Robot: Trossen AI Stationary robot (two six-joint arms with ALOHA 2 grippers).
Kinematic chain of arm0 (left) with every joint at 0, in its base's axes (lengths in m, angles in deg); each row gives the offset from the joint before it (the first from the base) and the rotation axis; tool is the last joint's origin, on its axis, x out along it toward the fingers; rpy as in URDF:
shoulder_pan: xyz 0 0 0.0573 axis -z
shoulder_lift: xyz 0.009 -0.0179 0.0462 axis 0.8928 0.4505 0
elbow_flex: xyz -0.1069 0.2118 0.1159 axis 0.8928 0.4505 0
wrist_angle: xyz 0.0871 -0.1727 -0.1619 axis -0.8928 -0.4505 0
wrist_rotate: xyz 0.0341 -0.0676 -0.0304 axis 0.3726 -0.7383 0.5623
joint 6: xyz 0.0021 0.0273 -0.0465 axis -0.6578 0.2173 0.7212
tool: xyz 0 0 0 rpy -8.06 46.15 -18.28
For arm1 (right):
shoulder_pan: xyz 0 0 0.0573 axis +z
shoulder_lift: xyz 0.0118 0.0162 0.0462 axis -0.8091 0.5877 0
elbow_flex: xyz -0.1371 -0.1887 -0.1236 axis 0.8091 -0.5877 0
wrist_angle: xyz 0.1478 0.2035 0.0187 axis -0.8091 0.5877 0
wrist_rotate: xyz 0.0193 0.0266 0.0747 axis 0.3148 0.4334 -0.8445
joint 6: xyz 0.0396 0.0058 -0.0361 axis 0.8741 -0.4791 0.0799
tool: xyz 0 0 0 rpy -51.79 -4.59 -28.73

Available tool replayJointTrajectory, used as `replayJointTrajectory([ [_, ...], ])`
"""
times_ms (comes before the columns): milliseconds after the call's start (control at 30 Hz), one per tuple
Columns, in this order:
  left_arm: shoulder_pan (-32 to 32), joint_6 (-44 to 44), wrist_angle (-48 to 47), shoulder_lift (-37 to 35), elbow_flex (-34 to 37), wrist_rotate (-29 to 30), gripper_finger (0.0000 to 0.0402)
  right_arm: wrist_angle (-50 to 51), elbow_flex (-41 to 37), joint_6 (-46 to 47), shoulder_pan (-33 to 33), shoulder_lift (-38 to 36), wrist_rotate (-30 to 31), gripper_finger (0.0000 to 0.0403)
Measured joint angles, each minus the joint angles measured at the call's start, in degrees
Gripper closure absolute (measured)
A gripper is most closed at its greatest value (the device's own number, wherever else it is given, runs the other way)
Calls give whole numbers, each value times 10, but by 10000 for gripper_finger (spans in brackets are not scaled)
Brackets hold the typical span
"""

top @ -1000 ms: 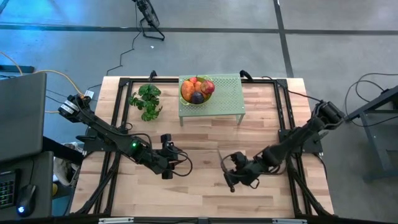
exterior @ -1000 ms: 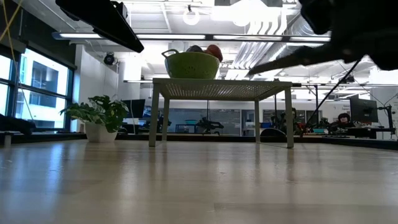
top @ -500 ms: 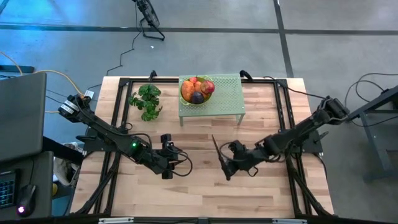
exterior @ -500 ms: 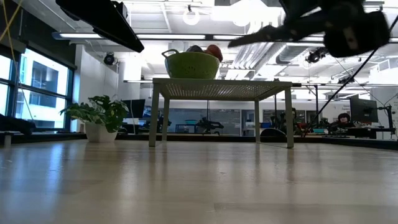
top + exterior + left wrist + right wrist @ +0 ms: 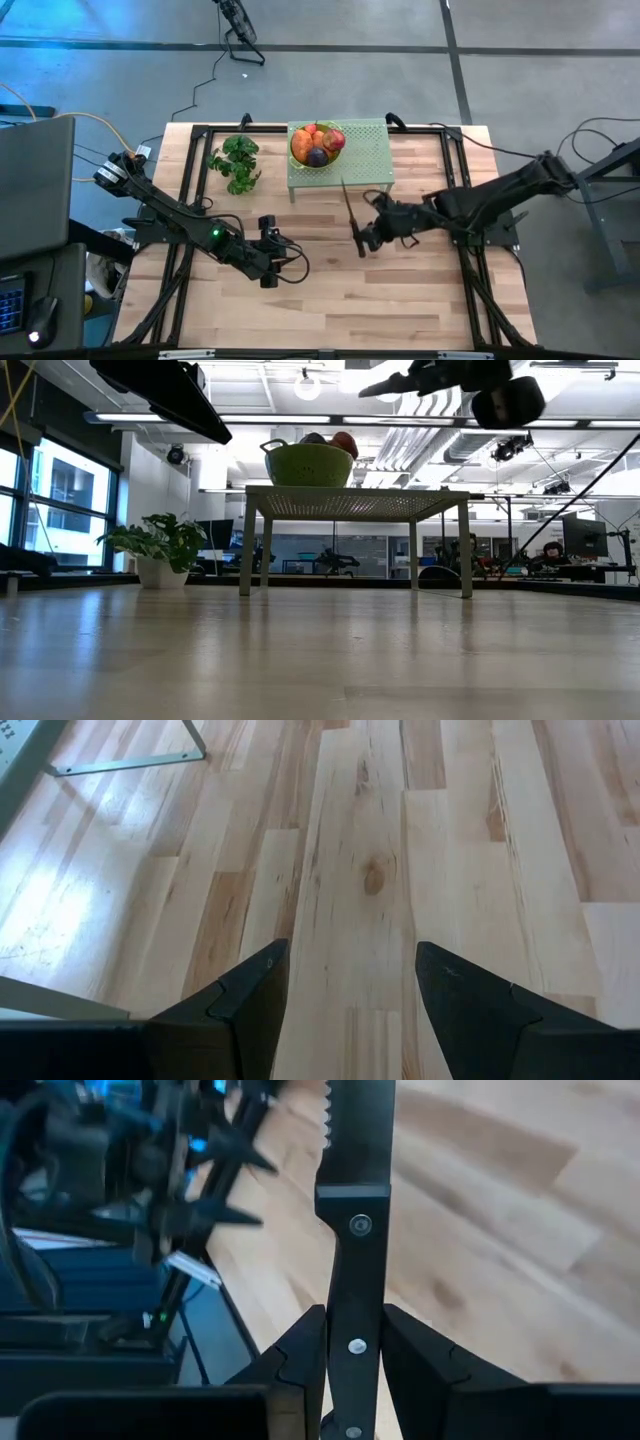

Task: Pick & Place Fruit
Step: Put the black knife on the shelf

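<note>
Tabletop (image 5: 330,290) of pale wood planks carries a green perforated metal stand (image 5: 365,160) holding the green bowl of fruit (image 5: 317,143). Left gripper (image 5: 268,252) waits well above the table, fingers (image 5: 240,1010) half apart and empty. Right gripper (image 5: 368,238) hangs near the stand, fingers (image 5: 300,1360) clamped on a slim black-handled knife (image 5: 356,1230).

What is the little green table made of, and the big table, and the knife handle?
The little green table looks like painted metal: its top is dotted with tiny holes, on thin legs. The big table looks like wood: pale planks with grain and a knot. The knife handle is smooth and black with round silver rivets, probably plastic. The right gripper holds it.
</note>
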Motion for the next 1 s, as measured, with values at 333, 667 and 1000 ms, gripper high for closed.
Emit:
replayJointTrajectory([
  [333,0,4,1,0,0,0,190,0,0,-46,-73,-43,-17,323],
  [667,0,13,0,0,0,0,190,49,67,-106,-170,-55,-52,323],
  [1000,0,13,0,0,0,0,190,199,153,-127,-282,-55,-51,323],
])
